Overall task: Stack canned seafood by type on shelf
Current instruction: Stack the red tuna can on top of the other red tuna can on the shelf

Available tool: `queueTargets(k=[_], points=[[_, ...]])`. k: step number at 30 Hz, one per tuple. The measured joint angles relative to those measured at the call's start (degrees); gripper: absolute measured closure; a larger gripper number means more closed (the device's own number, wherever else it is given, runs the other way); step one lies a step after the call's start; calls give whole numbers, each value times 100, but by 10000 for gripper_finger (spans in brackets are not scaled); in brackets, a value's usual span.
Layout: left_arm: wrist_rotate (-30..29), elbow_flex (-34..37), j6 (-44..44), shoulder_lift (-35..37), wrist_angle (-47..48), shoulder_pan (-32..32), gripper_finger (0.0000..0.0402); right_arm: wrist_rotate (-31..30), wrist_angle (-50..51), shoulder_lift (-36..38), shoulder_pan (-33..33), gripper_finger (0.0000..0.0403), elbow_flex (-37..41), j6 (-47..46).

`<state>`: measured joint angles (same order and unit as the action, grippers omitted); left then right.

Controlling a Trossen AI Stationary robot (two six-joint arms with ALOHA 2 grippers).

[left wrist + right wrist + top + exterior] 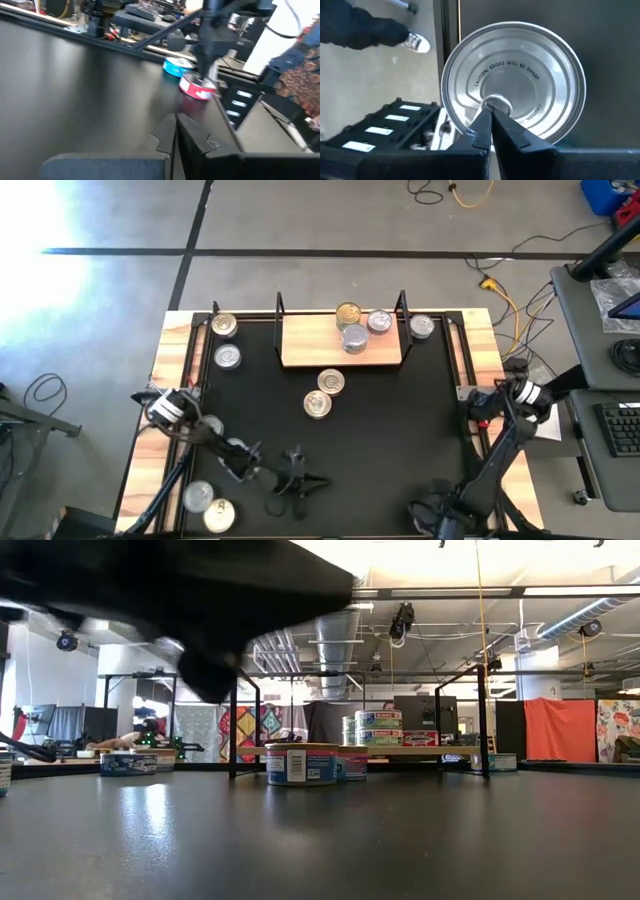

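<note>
Dial centred on the table [400, 440], high view, 12 = far edge.

**Left side:**
- 2 silver-lid tins [226, 341] sit at approx. 10–11 o'clock, off the shelf.
- 2 more tins [208, 505] lie at approx. 7–8, near the front-left corner.
- Another may be partly hidden under the left arm at 9; can't be sure.
- The left gripper [292, 480] hangs at approx. 7, low over bare tabletop. Its fingers are pressed together w/ nothing between them.

**Centre:**
- The shelf [300, 345] is at 12.
- From above, it shows a gold-lid tin [348, 313] and 2 silver-lid ones [366, 330], all bunched at its right end.
- The low view shows at least one 2-high stack [378, 728] there.
- A pair of loose tins [324, 392] sits just in front of the shelf, near dial centre.

**Right side:**
- 1 tin [422, 326] sits at 1 o'clock, just beside the shelf's right post, on the table.
- The right gripper [490, 112] is at approx. 5. Its fingers are closed to a point, tips over the pull-tab of a silver lid [520, 75], not clamped round the tin.
- The left wrist view shows this is a red-label tin [197, 89], w/ a blue-label tin [177, 66] just behind it.

**Progress:** early, by my reading. Only 5 or so tins are shelved, and roughly 9–10 are visible off it. Gold and silver lids share one cluster, so sorting by type looks unfinished. The near tins at 5 and 7–8 have the farthest to go.
</note>
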<state>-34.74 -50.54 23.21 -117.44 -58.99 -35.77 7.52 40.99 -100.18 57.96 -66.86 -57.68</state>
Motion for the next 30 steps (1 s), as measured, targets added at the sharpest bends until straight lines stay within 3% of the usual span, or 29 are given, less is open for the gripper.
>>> queueTargets(k=[5,11,17,20,26,30], points=[[229,-359,-199,-363,48,518,360,-965,-6,269,-402,394,387,811],[3,-433,-590,-510,56,881,299,-1714,31,779,-1009,394,798,1669],[-134,-420,-322,-208,165,994,247,-1853,607,1643,-1498,394,447,2282],[-96,-422,480,216,963,963,231,-1802,1241,2127,-1579,394,71,2196],[-39,-422,2502,1164,3527,771,223,-1753,1414,3169,-1594,394,-249,1192],[272,-422,3394,1740,4817,693,223,-1103,2051,3573,-1601,394,-224,61]])
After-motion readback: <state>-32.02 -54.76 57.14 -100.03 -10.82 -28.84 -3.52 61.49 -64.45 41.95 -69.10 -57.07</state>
